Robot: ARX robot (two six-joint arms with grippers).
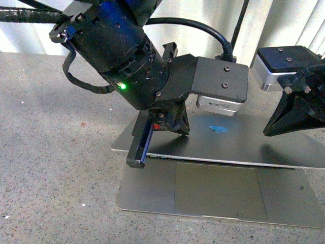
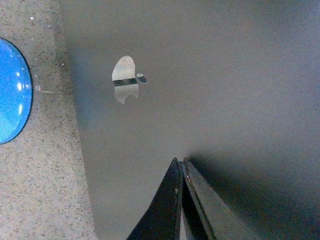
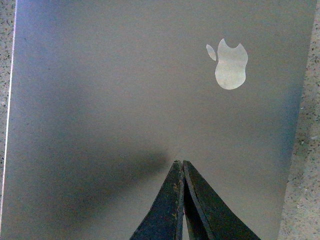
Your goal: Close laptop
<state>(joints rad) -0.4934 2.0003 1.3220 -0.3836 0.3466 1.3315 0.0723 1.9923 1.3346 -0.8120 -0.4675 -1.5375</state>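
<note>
A slim silver-grey metal laptop point(image 1: 284, 195) lies on a grey speckled stone-look surface point(image 1: 51, 152), well short of the surface's far edge, which runs along behind the arms in the front view. Its base sits flat, with the large trackpad point(image 1: 218, 190) bare at the near side. The lid point(image 1: 238, 145) is lowered far down over the keyboard but is not flat on the base. Its free edge hangs above the strip just behind the trackpad, and a thin dark gap shows under it at the left end.

The lid's outer face is turned upward. The shiny apple logo point(image 2: 125, 80) shows on it in both wrist views and as a blue glint in the front view.

The left hand point(image 2: 181, 161) is narrow, its two black wedge-shaped fingers pressed together and holding nothing. The tip meets its own shadow on the lid, so it appears to touch the metal, on the lid's left part about midway between the hinge and the free edge. A green light point(image 1: 122, 86) glows on that arm's black body.

The right hand point(image 3: 181, 162) is equally narrow and empty. Its joined tip is set on the lid's right part, likewise meeting its shadow.

In the left wrist view a glossy blue round object point(image 2: 12, 90), cut off by the frame, lies on the surface just beside the lid's edge.
</note>
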